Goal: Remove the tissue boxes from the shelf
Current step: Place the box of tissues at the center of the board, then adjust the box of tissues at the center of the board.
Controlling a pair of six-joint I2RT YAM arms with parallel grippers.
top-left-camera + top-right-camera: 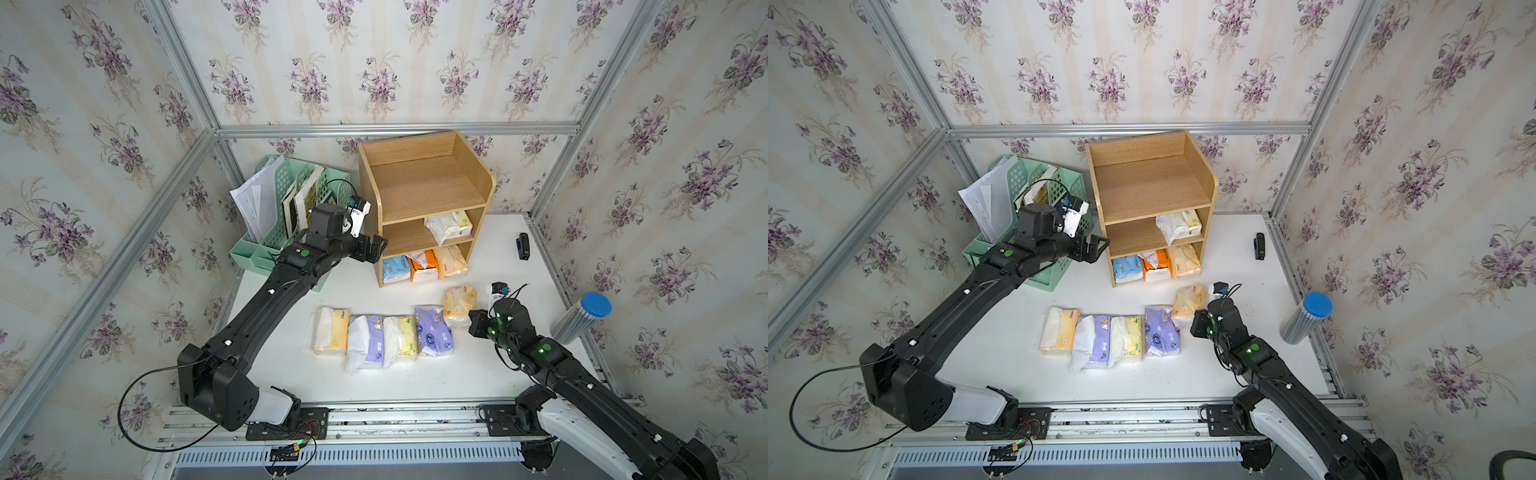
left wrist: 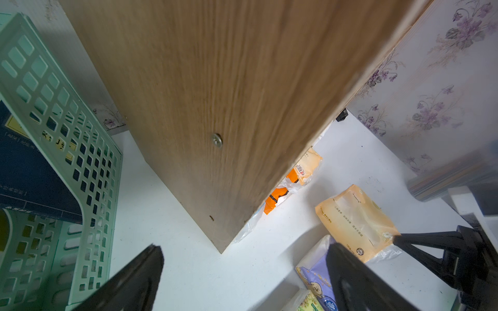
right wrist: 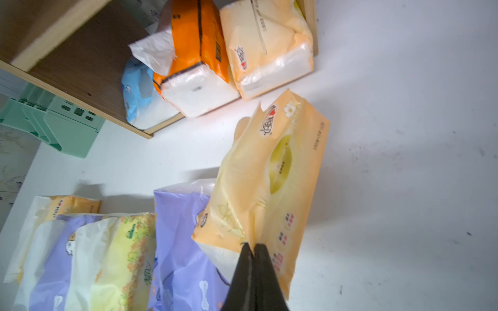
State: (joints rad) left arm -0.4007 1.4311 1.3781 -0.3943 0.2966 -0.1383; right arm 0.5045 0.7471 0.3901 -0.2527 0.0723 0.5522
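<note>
Pinching a yellow tissue pack (image 3: 272,172), its red Chinese logo too blurred to read, the right claw (image 3: 252,246) holds it beside a purple pack (image 3: 177,229) before the shelf (image 1: 424,183); left claw (image 1: 374,248) hangs released.

The left arm (image 1: 257,316) and right arm (image 1: 590,390) are matte black, with white shells (image 1: 272,405) nearest the rail (image 1: 395,411). Farther from it each shows a green light (image 1: 305,252), thin black cables (image 1: 124,399) and a white, seemingly blue-tipped camera (image 1: 359,212).

Pale wallpaper (image 1: 374,62) sprigged with purple flowers covers the far, left and right walls, edged by aluminium rails (image 1: 395,129); the white surface (image 1: 415,386) is evenly lit.
</note>
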